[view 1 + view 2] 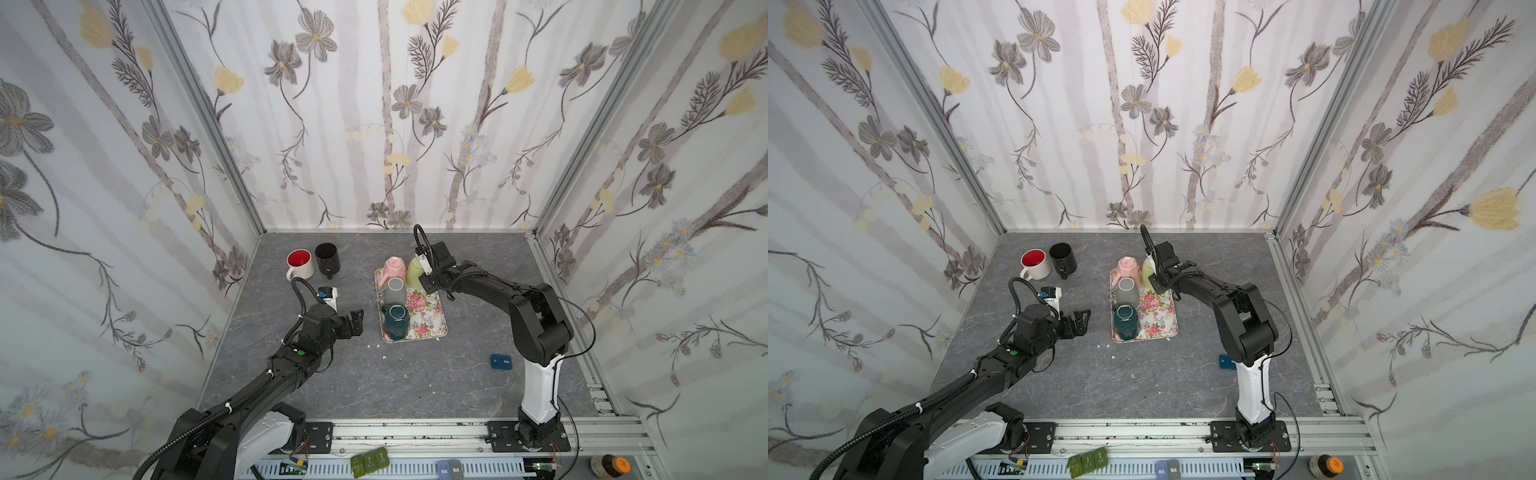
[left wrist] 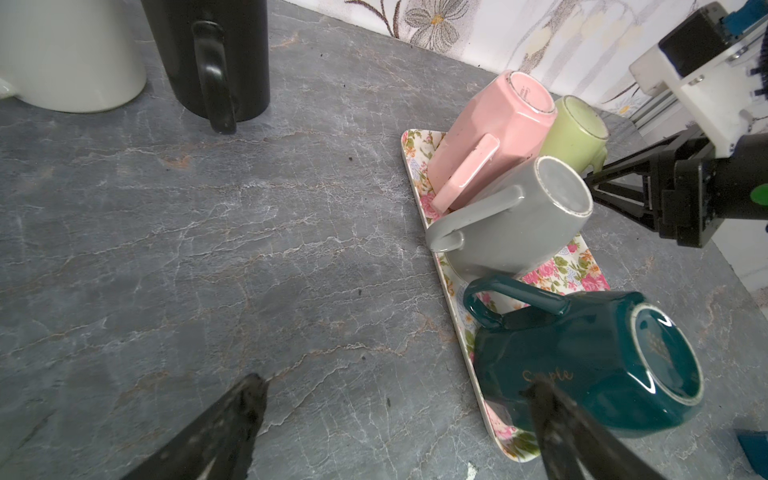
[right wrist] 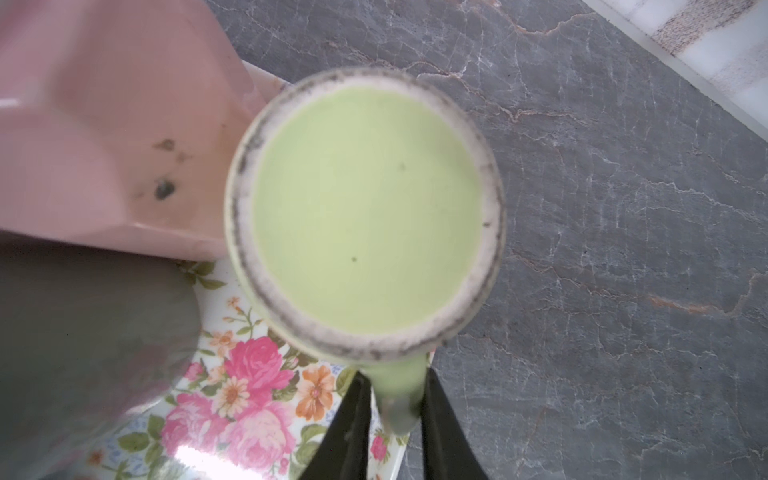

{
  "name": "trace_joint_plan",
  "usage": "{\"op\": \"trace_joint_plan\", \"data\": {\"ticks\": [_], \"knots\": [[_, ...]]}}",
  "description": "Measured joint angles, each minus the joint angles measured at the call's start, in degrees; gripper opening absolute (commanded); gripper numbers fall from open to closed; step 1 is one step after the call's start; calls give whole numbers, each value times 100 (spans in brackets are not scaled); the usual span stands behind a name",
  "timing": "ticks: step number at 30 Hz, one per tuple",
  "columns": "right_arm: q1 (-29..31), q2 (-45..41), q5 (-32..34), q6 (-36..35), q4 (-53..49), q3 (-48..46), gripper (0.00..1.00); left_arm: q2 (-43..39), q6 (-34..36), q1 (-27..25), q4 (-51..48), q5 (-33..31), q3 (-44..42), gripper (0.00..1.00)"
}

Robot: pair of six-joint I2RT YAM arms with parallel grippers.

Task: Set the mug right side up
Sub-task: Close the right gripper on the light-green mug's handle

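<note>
Right gripper (image 3: 397,376) is narrow, its black fingers (image 3: 349,428) part open on either side of the handle (image 3: 399,399) of the pale green ceramic mug (image 3: 365,208), not yet closed on it. Green mug stands upside down, base up with a scuffed white foot ring, on the far right corner of the floral rectangular tray (image 1: 430,318), just beside the pink faceted mug (image 1: 394,266). Pink one is also inverted, at the tray's far left corner. Grey round mug (image 1: 395,291) sits inverted in front of it, and the dark teal faceted mug (image 1: 395,320) is inverted at the near left end, with gold lettering on its side in the left wrist view. Tray sits on the grey marble-pattern tabletop (image 1: 374,382). Left gripper (image 1: 354,322) has jaws spread wide, holding nothing, over bare tabletop just left of the tray, near the teal mug, not touching it. Well apart at far left, a white mug with red inside (image 1: 300,264) and a black cylindrical mug (image 1: 327,257) stand upright side by side on the tabletop. Small blue box (image 1: 501,361) lies on the tabletop right of the tray's near end.
</note>
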Motion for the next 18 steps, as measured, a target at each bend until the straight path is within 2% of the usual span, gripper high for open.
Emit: {"op": "trace_joint_plan", "data": {"ticks": [2,18], "knots": [[0,28,15,-15,-76,68,17,4,-2,0,0,0,4,100],[0,389,-70,-146,-686,763,18,15,-17,0,0,2,15,100]]}}
